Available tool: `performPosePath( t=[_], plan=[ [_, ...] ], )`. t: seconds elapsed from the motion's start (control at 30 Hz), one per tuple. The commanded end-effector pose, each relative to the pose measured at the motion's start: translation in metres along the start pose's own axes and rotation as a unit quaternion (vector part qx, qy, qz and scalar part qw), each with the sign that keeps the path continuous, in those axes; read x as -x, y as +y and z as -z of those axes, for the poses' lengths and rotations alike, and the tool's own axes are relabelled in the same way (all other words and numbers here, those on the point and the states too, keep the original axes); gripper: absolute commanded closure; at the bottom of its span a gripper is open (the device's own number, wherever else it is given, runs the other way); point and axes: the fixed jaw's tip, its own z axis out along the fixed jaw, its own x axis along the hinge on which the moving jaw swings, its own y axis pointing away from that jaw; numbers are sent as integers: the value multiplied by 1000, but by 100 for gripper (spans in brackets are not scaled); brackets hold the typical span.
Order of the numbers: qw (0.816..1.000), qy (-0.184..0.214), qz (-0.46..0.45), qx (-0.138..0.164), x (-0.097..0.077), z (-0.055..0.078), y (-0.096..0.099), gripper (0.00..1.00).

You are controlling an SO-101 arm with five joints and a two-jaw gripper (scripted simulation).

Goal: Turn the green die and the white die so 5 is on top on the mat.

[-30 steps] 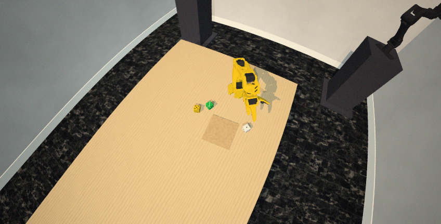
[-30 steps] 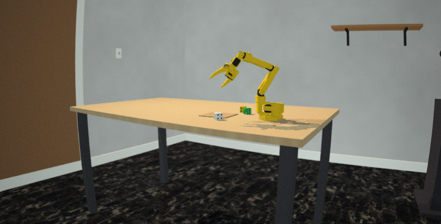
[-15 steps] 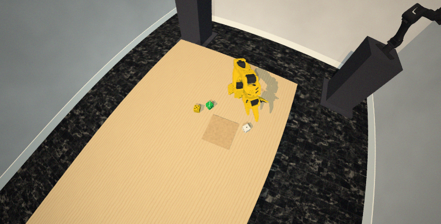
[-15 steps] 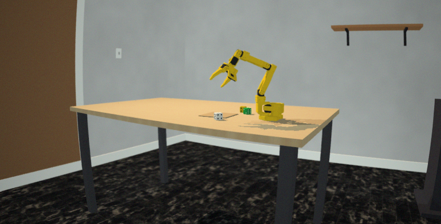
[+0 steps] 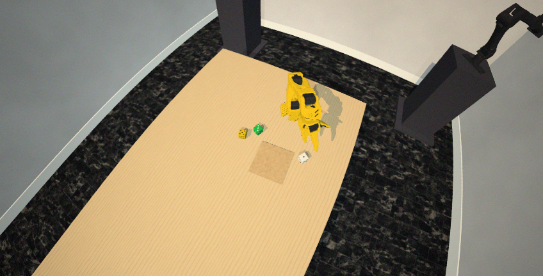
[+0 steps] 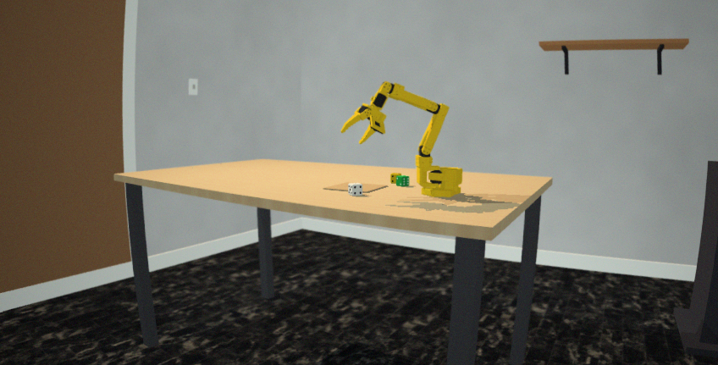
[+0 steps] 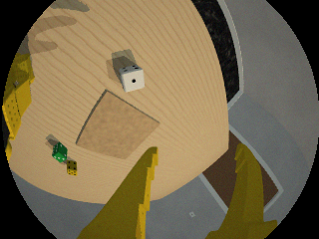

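The white die (image 5: pixel 303 157) (image 6: pixel 355 190) (image 7: pixel 133 80) lies on the table just off the mat's right edge in the top view, with one pip on top. The green die (image 5: pixel 258 129) (image 6: pixel 402 180) (image 7: pixel 60 152) lies off the mat; its top seems to show 3. The yellow die (image 5: pixel 243 133) (image 6: pixel 394 178) (image 7: pixel 72 167) lies close beside it, seemingly 5 on top. The tan mat (image 5: pixel 271 163) (image 6: pixel 372 188) (image 7: pixel 117 124) lies flat and bare. My gripper (image 5: pixel 310 146) (image 6: pixel 350 137) (image 7: pixel 197 146) is open and empty, high above the table, pointing obliquely down.
The wooden table (image 5: pixel 182 182) (image 6: pixel 211 179) (image 7: pixel 184 100) carries the yellow arm's base (image 6: pixel 440 182) near its short edge. In the top view, the white die lies between the mat and the table's right edge. Two dark pedestals (image 5: pixel 239 14) (image 5: pixel 445 94) with black arms stand beyond the table.
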Motion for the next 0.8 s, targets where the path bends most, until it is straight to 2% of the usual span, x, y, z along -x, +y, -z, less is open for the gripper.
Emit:
performPosePath(
  t=[0.0, 0.2, 0.27, 0.5, 0.63, 0.77],
  plan=[
    [1000, -6, 8, 10, 1, -4, -2, 65],
    [995, -33, 8, 89, 5, -30, 11, 65],
    [995, -33, 8, 89, 5, -30, 11, 65],
    [982, -64, 8, 178, 12, -57, 30, 65],
    [977, -72, 8, 201, 14, -64, 36, 65],
    [976, -74, 8, 206, 14, -65, 37, 65]
  ],
)
